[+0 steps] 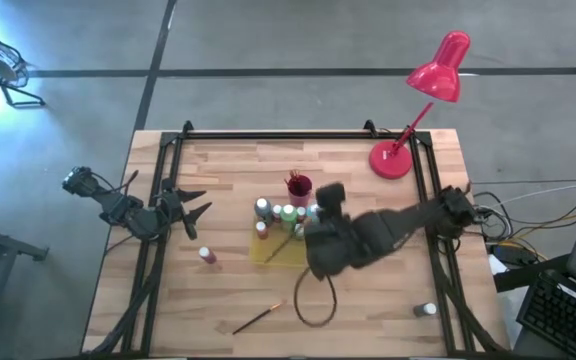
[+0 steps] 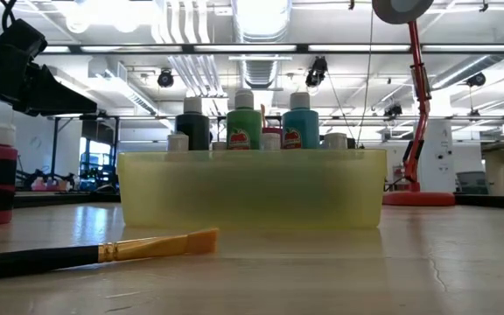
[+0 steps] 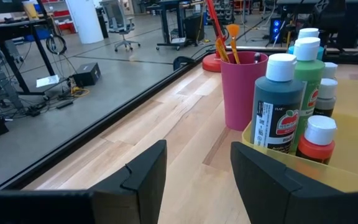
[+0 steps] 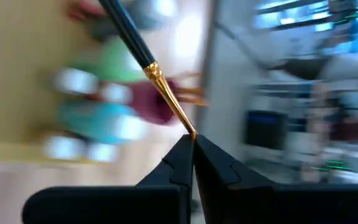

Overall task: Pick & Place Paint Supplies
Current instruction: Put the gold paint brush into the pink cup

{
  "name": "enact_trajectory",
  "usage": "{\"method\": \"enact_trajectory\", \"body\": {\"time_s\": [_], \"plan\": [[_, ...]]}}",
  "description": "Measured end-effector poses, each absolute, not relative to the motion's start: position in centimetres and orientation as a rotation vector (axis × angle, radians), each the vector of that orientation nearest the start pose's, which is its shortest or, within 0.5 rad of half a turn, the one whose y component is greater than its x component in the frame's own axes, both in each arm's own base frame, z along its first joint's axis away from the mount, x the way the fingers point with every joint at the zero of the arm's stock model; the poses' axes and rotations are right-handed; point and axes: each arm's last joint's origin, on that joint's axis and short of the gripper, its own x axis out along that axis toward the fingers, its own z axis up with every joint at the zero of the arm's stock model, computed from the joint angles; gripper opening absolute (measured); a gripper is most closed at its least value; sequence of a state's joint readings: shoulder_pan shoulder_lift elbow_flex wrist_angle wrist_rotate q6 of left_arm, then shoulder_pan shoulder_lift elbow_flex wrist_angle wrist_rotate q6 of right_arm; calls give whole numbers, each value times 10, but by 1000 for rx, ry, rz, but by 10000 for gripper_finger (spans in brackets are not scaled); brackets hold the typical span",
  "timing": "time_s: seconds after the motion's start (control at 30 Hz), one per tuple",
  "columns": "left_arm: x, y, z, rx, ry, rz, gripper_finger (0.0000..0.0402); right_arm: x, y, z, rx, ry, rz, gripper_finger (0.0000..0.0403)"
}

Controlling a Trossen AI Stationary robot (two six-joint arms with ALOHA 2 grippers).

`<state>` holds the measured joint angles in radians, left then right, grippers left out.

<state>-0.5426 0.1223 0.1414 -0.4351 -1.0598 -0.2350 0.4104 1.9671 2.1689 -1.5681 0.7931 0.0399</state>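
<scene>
1. Left gripper (image 1: 196, 207) hovering over the wooden table's (image 1: 368, 300) left side, black fingers (image 3: 143, 180) standing spread with nothing between them, well apart from the bottles.
2. Standing alone on the planks just ahead of that gripper: a small red paint bottle (image 1: 207, 255) with a white cap, upright.
3. Lying flat near the table's front edge: a loose brush (image 1: 258, 318), glossy dark handle, gold ferrule, flat orange bristles, untouched by either claw.
4. Sitting mid-table: a shallow translucent yellow tray (image 2: 252, 189) carrying upright plastic bottles — dark green bottle (image 3: 277, 106), green bottle (image 3: 304, 74), light blue bottle (image 2: 300, 122), small orange-red bottle (image 3: 316, 140) — all white-capped cylinders with apple labels.
5. Touching or nearly touching the tray's far side: a smooth magenta cup (image 3: 243, 90) holding brushes with tips pointing up.
6. Right gripper (image 4: 192, 144) hanging over the tray's right part, jaws pinched closed on the very tip of a thin brush (image 4: 148, 65), dark handle slanting away toward the bottles.
7. Standing at the far right corner: a red desk lamp (image 1: 433, 85) with a round base.
8. Standing alone near the front right edge: another small bottle (image 1: 426, 310), colour unclear.
</scene>
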Motion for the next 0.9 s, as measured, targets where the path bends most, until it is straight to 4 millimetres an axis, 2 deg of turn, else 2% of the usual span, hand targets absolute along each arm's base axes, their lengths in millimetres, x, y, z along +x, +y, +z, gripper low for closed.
{"method": "enact_trajectory", "body": {"time_s": [0.23, 0.47, 0.63, 0.9], "plan": [[79, -18, 167, 74, 230, 539, 184, 359, 76, 376, -1095, 1198, -517, 8], [79, -18, 167, 73, 230, 538, 184, 366, 35, 372, -1324, 1358, -593, 8], [79, -18, 167, 74, 230, 538, 184, 367, 23, 372, -1393, 1415, -614, 8], [79, -18, 167, 73, 230, 538, 184, 370, 21, 369, -1509, 1470, -585, 8]]}}
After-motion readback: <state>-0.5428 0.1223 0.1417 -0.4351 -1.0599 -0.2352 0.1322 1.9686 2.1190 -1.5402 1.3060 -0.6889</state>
